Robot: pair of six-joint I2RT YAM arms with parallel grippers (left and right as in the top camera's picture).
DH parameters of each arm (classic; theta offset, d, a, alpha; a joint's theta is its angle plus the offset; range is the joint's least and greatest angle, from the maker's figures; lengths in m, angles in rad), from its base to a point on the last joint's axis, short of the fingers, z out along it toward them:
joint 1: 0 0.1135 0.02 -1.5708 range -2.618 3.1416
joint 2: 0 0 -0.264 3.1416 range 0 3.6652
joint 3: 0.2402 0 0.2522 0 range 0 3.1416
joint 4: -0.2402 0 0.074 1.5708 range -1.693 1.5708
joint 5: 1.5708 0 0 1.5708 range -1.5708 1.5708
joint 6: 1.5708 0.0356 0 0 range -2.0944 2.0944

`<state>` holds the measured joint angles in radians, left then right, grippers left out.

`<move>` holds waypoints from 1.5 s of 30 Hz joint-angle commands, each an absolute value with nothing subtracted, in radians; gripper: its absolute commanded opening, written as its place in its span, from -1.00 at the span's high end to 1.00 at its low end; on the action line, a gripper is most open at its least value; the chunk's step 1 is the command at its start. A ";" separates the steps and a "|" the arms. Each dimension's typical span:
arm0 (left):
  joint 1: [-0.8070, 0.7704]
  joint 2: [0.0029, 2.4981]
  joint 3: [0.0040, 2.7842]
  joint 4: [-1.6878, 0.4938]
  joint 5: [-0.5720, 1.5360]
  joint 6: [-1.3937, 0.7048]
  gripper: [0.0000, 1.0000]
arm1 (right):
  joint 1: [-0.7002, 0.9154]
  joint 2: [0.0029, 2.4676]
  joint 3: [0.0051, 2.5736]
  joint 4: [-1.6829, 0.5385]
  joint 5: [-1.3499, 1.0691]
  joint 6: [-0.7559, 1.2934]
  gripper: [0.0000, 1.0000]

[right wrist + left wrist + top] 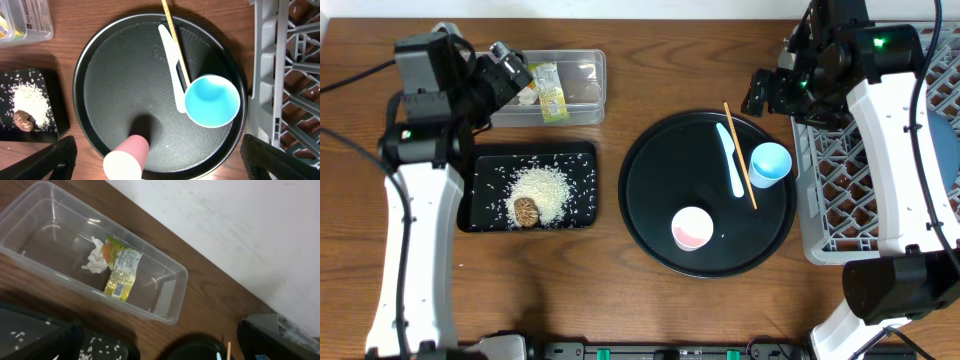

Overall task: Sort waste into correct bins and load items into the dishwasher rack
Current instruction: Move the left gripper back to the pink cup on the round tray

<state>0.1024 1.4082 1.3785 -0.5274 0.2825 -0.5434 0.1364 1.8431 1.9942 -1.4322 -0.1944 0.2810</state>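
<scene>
My left gripper [518, 78] hovers open over the clear tub [582, 62], which holds the printed wrapper [121, 269] and the crumpled white tissue [95, 259]. Rice grains [542, 188] and the brown lump [526, 211] lie in the shallow black tray [480, 200]. On the round black tray [650, 190] stand the pink cup [127, 157] and light blue cup [212, 100], with the white utensil [171, 62] and chopstick [175, 42] lying beside them. My right gripper [160, 165] hangs open high near the round tray's far edge. The grey rack [840, 170] is at the right.
My right arm crosses over the rack [270, 65] and hides much of it. The tub sits near the table's far edge, with the black tray just in front of it. Bare wood separates the bins from the round tray.
</scene>
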 commanded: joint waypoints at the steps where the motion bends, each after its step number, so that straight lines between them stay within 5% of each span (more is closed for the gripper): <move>1: 0.106 1.341 1.379 -0.565 0.280 -0.537 -0.97 | 0.141 1.843 1.994 -1.433 -0.199 0.276 -0.98; 22: 0.106 1.207 1.379 -0.925 0.288 -0.536 -0.98 | 0.141 1.843 1.994 -1.433 -0.199 0.276 -0.99; 33: 0.098 1.179 1.378 -0.936 0.656 -0.311 -0.99 | 0.141 1.843 1.994 -1.433 -0.199 0.276 -0.99; 45: -0.179 1.164 1.377 -1.035 0.521 -0.310 -1.00 | 0.141 1.843 1.994 -1.433 -0.199 0.276 -0.99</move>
<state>-0.1017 1.1622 1.3785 -1.0069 0.6064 -0.3126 0.1364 1.8431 1.9942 -1.4319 -0.1944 0.2810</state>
